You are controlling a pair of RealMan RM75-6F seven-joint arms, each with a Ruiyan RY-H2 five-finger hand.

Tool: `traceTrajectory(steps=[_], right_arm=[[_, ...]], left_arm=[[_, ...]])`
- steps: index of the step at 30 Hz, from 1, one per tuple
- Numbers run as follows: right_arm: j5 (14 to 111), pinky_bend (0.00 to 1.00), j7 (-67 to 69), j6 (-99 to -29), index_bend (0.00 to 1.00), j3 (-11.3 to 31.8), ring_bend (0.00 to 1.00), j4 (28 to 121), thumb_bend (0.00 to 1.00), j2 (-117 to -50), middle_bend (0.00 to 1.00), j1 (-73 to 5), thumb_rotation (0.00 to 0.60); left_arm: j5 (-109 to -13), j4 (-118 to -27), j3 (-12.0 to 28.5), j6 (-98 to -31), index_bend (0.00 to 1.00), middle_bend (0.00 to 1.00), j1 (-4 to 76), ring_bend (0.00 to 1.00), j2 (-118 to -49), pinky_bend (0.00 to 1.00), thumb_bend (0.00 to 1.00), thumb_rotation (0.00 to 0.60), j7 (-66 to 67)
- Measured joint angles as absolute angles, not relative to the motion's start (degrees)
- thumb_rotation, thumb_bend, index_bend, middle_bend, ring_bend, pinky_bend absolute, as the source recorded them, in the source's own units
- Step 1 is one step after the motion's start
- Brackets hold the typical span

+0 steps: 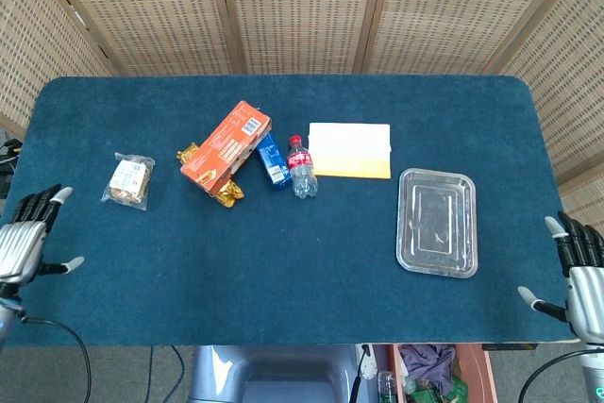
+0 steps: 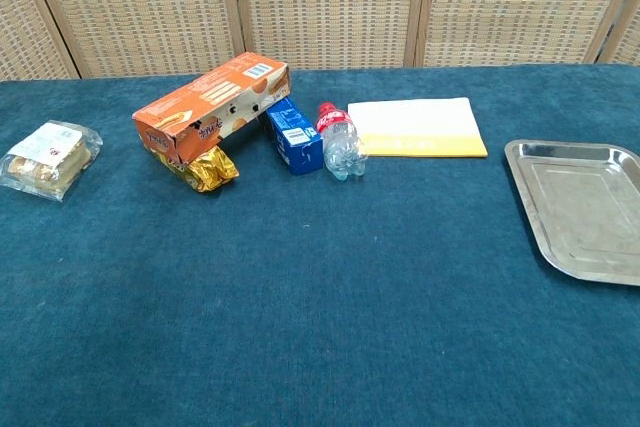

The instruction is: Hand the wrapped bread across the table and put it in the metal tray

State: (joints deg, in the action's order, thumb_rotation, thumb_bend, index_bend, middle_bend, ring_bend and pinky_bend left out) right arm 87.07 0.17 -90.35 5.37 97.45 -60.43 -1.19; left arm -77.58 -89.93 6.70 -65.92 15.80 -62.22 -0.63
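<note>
The wrapped bread (image 1: 128,181) (image 2: 48,159) lies in clear plastic on the left side of the blue table. Far to its right sits the metal tray (image 1: 409,250) (image 2: 527,196), with nothing in it. My left hand (image 1: 26,241) hovers at the table's left front edge, below and to the left of the bread, fingers spread and holding nothing. At the right front corner my right hand (image 1: 582,276) is also spread and free, just right of the tray. Neither hand shows in the chest view.
Between bread and tray lie an orange box (image 1: 225,145), a gold packet (image 1: 226,193) under it, a blue carton (image 1: 273,160), a small cola bottle (image 1: 301,168) on its side and a white-and-yellow pad (image 1: 350,150). Wicker screens stand behind the table.
</note>
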Motion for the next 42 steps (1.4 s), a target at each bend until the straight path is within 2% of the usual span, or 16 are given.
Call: traceTrajectory(steps=[9,18,20,21,22,24,26,29,32,35,42], right_arm=[[82.16,0.0,-1.85,-87.83,0.0,6.92,0.0,96.12,0.0,-61.71,0.0,-2.21,0.6],[78.33,0.0,-3.59,-86.48,0.0,8.23,0.0,94.67,0.0,-62.87,0.0,-2.74,0.6],[77.71,0.0,-3.68,-86.16,0.0,8.44,0.0,94.45,0.0,-62.99,0.0,-2.85,0.6],[77.4,0.0,-3.67,-85.97,0.0,8.58,0.0,94.31,0.0,-63.04,0.0,-2.92,0.6],[77.26,0.0,-3.61,-85.87,0.0,8.68,0.0,94.23,0.0,-63.06,0.0,-2.98,0.6],[77.16,0.0,-3.4,-85.8,0.0,8.75,0.0,94.2,0.0,-63.02,0.0,-3.01,0.6],[77.2,0.0,-3.14,-85.79,0.0,8.74,0.0,94.22,0.0,-62.94,0.0,-2.99,0.6],[77.43,0.0,-2.72,-85.92,0.0,8.7,0.0,94.34,0.0,-62.75,0.0,-2.9,0.6],[77.79,0.0,-2.12,-86.09,0.0,8.59,0.0,94.57,0.0,-62.46,0.0,-2.76,0.6],[78.39,0.0,-1.3,-86.49,0.0,8.42,0.0,94.91,0.0,-62.01,0.0,-2.49,0.6],[79.41,0.0,-0.25,-87.12,0.0,8.03,0.0,95.6,0.0,-61.2,0.0,-2.04,0.6]], left_arm=[[-76.23,-63.79,8.78,-44.43,0.0,0.0,32.22,0.0,-75.52,0.0,0.0,0.6,-2.65],[-73.32,-44.67,9.34,-31.06,0.0,0.01,42.51,0.0,-87.84,0.01,0.0,0.6,-3.41],[-72.86,-42.69,9.55,-29.96,0.08,0.16,43.46,0.07,-89.24,0.1,0.0,0.6,-3.46],[-72.68,-41.67,9.65,-29.79,0.15,0.28,43.83,0.14,-89.93,0.18,0.01,0.6,-3.33],[-72.56,-41.14,9.69,-30.04,0.27,0.43,44.01,0.26,-90.26,0.28,0.02,0.6,-3.19],[-72.17,-40.39,9.78,-30.92,0.38,0.53,44.38,0.34,-90.62,0.35,0.05,0.6,-2.85],[-71.55,-40.19,10.01,-30.96,0.43,0.55,44.74,0.36,-90.56,0.36,0.06,0.6,-2.58],[-71.26,-41.21,10.36,-30.9,0.43,0.56,44.59,0.36,-89.73,0.36,0.06,0.6,-2.93],[-72.01,-44.94,10.7,-34.23,0.43,0.56,43.85,0.36,-87.29,0.36,0.07,0.6,-3.93],[-73.73,-52.14,10.69,-38.77,0.43,0.56,42.57,0.36,-83.05,0.36,0.07,0.6,-4.9],[-82.48,-77.99,9.5,-50.17,0.43,0.56,39.71,0.36,-71.05,0.37,0.07,0.6,-4.9]])
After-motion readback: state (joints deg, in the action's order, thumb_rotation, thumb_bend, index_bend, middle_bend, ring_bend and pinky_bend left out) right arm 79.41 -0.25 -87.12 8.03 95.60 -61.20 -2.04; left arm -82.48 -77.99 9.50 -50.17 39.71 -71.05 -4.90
